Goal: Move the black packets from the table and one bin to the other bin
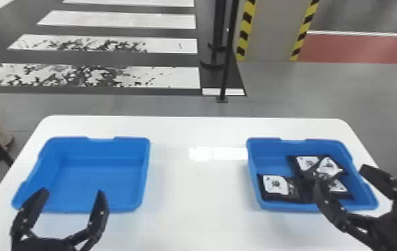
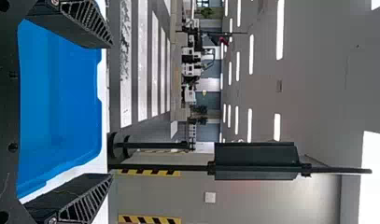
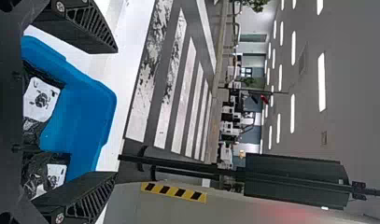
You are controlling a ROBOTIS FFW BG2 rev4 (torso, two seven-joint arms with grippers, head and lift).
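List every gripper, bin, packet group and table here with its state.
Left gripper: jaws open, gripping nothing, at the left bin's near side.
Right gripper: jaws open, gripping nothing, at the right bin.
Left bin: upright, open-topped, no packets seen inside.
Right bin: upright, open-topped, holding packets.
Black packets: in the right bin, some overlapping, white labels showing.
Table: bearing both bins.
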